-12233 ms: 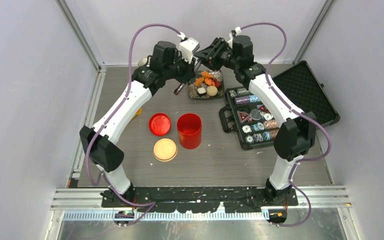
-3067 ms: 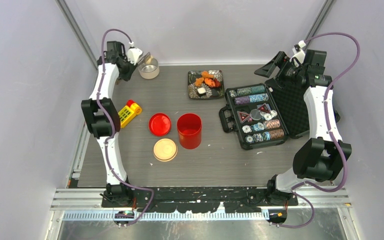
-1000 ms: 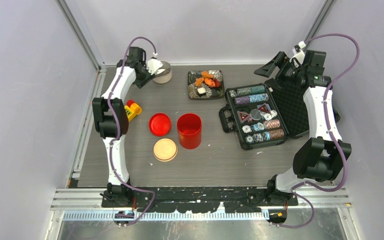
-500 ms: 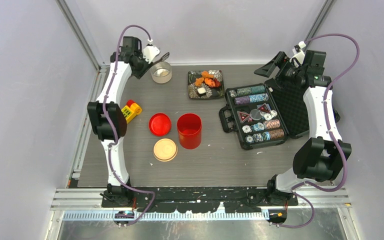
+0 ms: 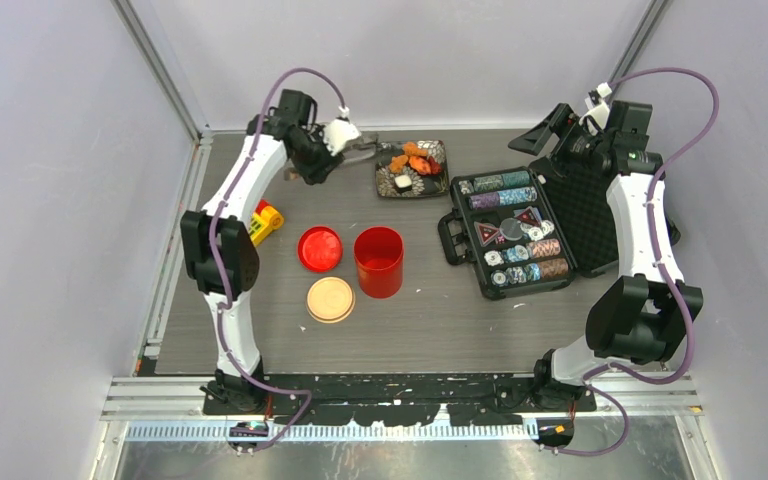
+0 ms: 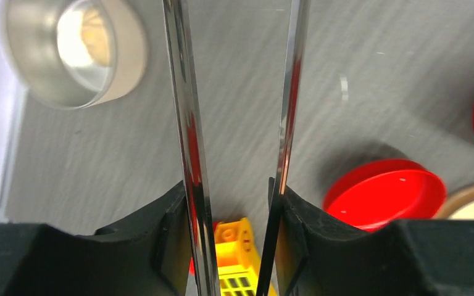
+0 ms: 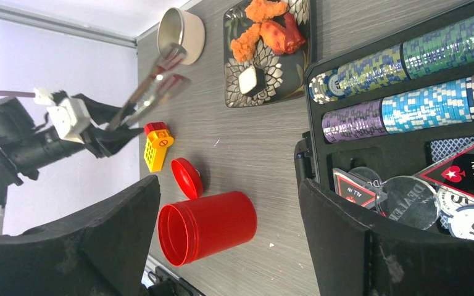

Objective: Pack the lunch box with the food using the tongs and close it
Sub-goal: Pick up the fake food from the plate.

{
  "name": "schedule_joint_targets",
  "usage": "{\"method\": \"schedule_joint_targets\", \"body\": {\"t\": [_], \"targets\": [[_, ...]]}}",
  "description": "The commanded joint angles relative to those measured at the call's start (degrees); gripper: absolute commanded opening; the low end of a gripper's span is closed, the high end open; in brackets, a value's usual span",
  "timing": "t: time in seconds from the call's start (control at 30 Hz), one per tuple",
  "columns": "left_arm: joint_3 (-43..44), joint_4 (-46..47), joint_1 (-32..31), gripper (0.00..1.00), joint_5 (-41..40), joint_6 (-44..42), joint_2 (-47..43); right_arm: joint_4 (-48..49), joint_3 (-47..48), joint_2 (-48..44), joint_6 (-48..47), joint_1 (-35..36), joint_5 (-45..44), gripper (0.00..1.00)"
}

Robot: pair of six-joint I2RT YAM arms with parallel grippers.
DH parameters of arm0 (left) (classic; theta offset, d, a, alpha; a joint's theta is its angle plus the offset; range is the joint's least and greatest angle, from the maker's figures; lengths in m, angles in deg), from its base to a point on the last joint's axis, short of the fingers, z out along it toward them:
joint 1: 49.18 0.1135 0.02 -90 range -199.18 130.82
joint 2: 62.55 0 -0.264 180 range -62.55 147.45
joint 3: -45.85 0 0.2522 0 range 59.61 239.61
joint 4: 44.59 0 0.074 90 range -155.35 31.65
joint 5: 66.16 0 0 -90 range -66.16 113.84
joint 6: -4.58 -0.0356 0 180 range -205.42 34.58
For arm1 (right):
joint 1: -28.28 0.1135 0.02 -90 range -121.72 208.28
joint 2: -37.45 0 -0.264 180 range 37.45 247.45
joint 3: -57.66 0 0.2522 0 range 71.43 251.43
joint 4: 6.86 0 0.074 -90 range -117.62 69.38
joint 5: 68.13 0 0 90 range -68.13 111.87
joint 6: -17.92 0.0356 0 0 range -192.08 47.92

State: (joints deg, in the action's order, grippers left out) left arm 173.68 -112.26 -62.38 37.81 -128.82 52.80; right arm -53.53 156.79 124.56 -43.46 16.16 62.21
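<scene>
My left gripper (image 5: 348,142) is shut on the silver tongs (image 6: 186,123), whose two slim arms (image 7: 154,83) run out between my fingers (image 6: 166,234) with a gap between them. In the top view the tongs (image 5: 370,152) point at the dark plate (image 5: 438,188) of food (image 5: 415,158): orange pieces and a dark-and-white bit (image 7: 250,79). The open red canister (image 5: 379,261) stands mid-table, its red lid (image 5: 319,248) and the beige disc lid (image 5: 330,299) beside it. The cream tub (image 6: 74,52) sits at the back left. My right gripper (image 5: 552,125) hangs open and empty over the case.
An open black poker-chip case (image 5: 510,235) full of chips lies right of the canister, its lid (image 5: 615,185) flat to its right. A yellow-and-red toy block (image 5: 265,218) lies at the left, near the table edge. Grey walls close in on both sides.
My left gripper, still holding the tongs, has swung right from above the cream tub towards the plate of food. The right arm has moved off to the right and opened its gripper.
</scene>
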Motion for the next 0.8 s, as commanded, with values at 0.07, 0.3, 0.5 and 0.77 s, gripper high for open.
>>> {"method": "schedule_joint_targets", "body": {"t": [0.07,0.3,0.5,0.77], "targets": [[-3.21,-3.19,-3.2,0.46,3.69,-2.79,-2.55,2.32,-0.28,-3.15,-0.4,-0.27,0.18,0.87],[-5.56,-3.72,-5.27,0.45,1.01,-3.36,-0.9,2.32,-0.73,-3.22,-0.28,-0.35,0.07,0.87],[-5.52,-1.46,-6.43,0.44,-2.49,-2.83,1.12,2.32,-0.85,-3.35,-0.33,-0.33,-0.01,0.87],[-3.87,1.23,-7.76,0.43,-7.5,-2.41,4.29,2.34,-1.06,-3.53,-0.45,-0.34,-0.02,0.87]]}}
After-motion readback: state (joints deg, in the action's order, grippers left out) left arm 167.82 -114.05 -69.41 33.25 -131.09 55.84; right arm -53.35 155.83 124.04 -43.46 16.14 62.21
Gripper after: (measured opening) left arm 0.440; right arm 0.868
